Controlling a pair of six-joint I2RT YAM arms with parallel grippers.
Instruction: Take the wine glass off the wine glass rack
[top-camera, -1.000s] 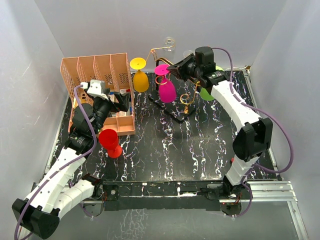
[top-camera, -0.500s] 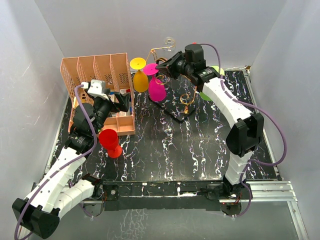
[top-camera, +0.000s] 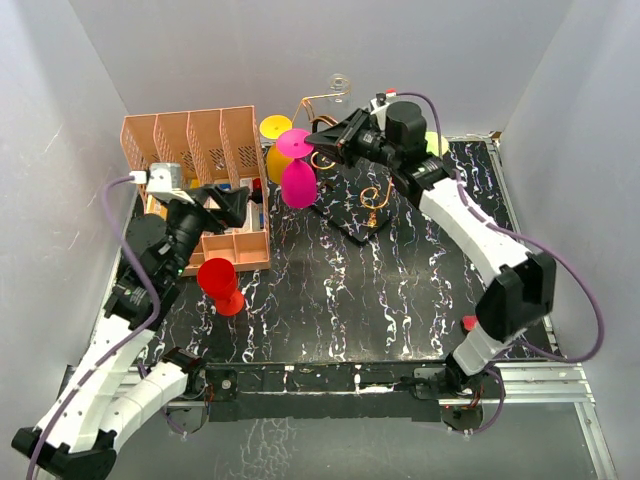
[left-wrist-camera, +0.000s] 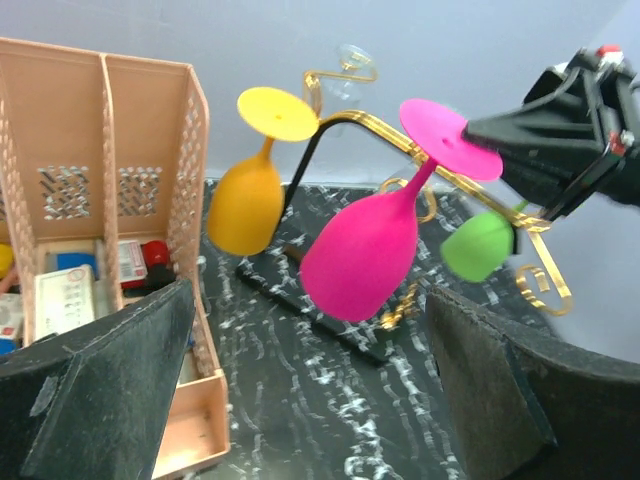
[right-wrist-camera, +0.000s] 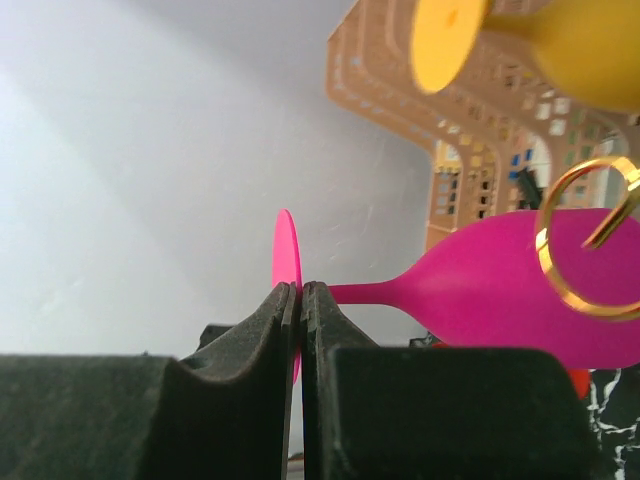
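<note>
Red wine glass (top-camera: 220, 285) stands on the bench (top-camera: 340, 295), nearest the arm bases, just short of the left gripper (top-camera: 236, 203) and on its near side.

Left fingers (left-wrist-camera: 110, 390) are spread wide with nothing between them. They hover over the front corner of the peach file organiser (top-camera: 190, 140), pointing toward the rack.

Pink wine glass (left-wrist-camera: 360, 255) is straight ahead of the left fingers, framed in their gap and well off the bench. It hangs tilted, foot up and bowl down.

Right gripper (right-wrist-camera: 300, 290) is clamped on the edge of the pink glass's foot disc. The stem and bowl run out sideways past the fingertips.

Wine glass rack (left-wrist-camera: 370, 125): in the right wrist view one gold scroll end crosses in front of the pink bowl. Can't tell if it touches, or if the foot is fully clear of the gold arm.

Yellow wine glass (left-wrist-camera: 245, 205) hangs bowl-down from the rack, beyond the pink one and on the organiser side.

Green wine glass (left-wrist-camera: 478, 245) hangs under the right fingers, on the far arm of the rack.
</note>
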